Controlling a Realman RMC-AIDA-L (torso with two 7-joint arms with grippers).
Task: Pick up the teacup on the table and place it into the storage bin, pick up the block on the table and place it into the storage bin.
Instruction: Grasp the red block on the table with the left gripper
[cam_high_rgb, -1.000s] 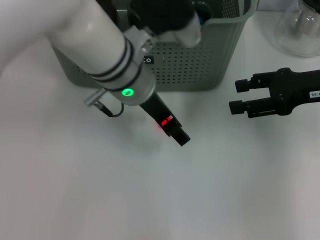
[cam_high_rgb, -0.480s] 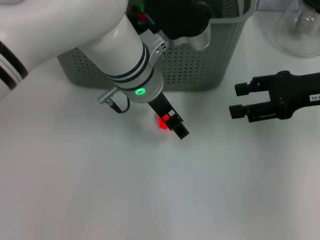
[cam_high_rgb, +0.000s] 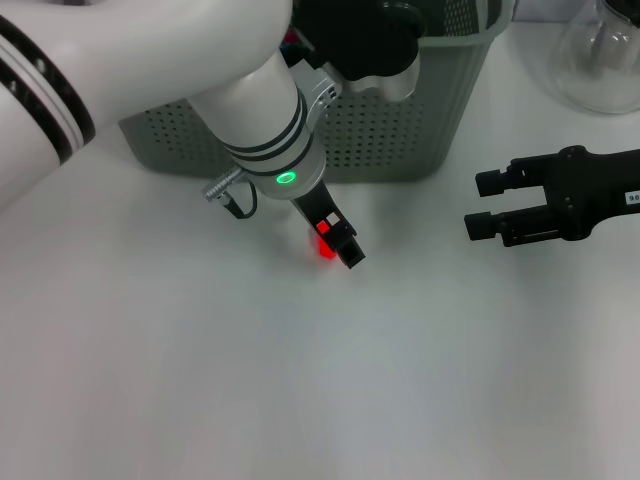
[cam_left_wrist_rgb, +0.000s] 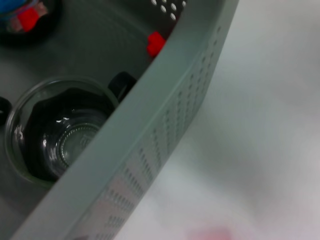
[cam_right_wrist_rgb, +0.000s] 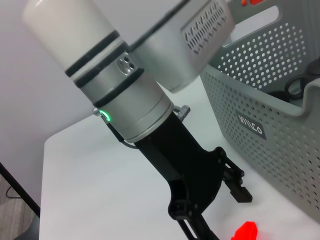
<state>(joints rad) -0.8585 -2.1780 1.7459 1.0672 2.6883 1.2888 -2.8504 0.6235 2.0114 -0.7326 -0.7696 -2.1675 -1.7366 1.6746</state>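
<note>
A small red block (cam_high_rgb: 323, 250) lies on the white table just in front of the storage bin (cam_high_rgb: 400, 130). It also shows in the right wrist view (cam_right_wrist_rgb: 245, 231). My left gripper (cam_high_rgb: 342, 245) is open and low over the block, its fingers (cam_right_wrist_rgb: 238, 189) spread beside it without gripping. A glass teacup (cam_left_wrist_rgb: 57, 137) stands inside the bin (cam_left_wrist_rgb: 165, 120) in the left wrist view. My right gripper (cam_high_rgb: 482, 203) is open and empty, level over the table at the right.
A clear glass vessel (cam_high_rgb: 600, 55) stands at the back right. Other small items, one of them red (cam_left_wrist_rgb: 155, 43), lie inside the bin. My bulky left arm (cam_high_rgb: 230, 90) reaches over the bin's front wall.
My left arm has swung round and its gripper tip has drawn back toward the bin, ending at the red block. The block and the right gripper have hardly moved.
</note>
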